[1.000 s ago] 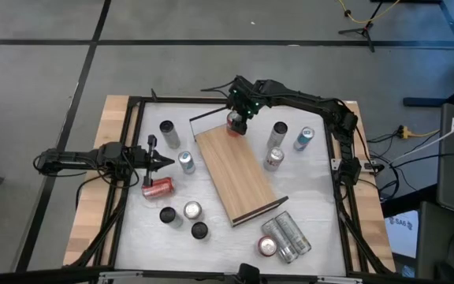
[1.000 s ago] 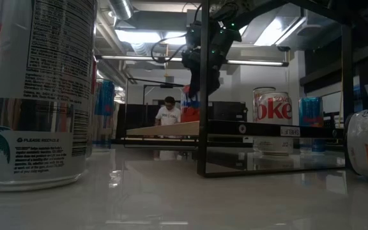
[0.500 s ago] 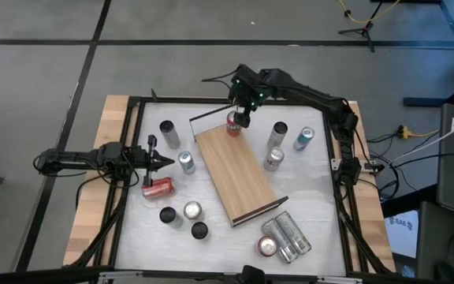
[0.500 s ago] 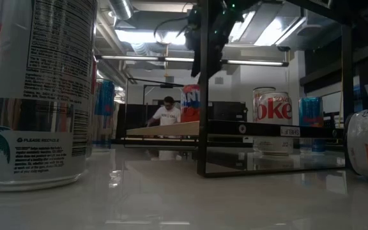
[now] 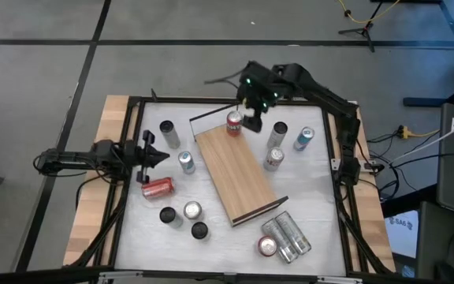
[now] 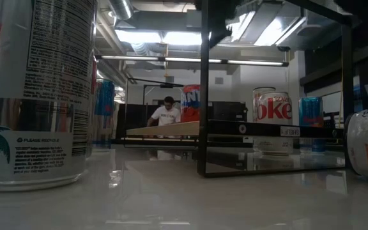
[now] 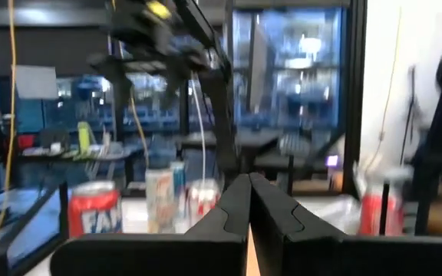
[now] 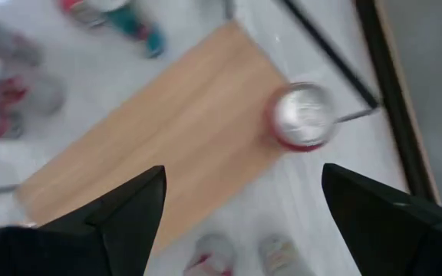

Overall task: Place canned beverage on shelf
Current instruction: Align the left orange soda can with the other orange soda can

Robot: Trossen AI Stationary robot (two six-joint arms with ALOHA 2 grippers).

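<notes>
You have one red can (image 5: 233, 123) standing upright on the shelf (image 5: 237, 171), at the board's 12 o'clock end, just inside the thin black rail (image 5: 211, 115). Nothing grips it. From the right wrist camera its silver top (image 8: 304, 113) shows at the corner of the wood.

Your right pincer (image 5: 253, 118) hangs above the table just at 3 o'clock of that can, fingers (image 8: 129, 205) spread wide and empty. Your left pincer (image 5: 150, 155) waits at the table's 9 o'clock edge, its two fingers (image 7: 232, 211) pressed together on nothing.

Count the other cans on the white table (image 5: 321, 205) in the overhead view:
- three standing at 3 o'clock of the shelf, one of them blue (image 5: 304, 139)
- two standing at 9 o'clock of it, plus one red can lying on its side (image 5: 158, 188)
- three standing near 7 o'clock, one with a pale top (image 5: 192, 211)
- a cluster of three near 5 o'clock (image 5: 284, 237), two of them lying on their sides.

In the low view one person (image 6: 166, 115) shows in the room beyond the table.
</notes>
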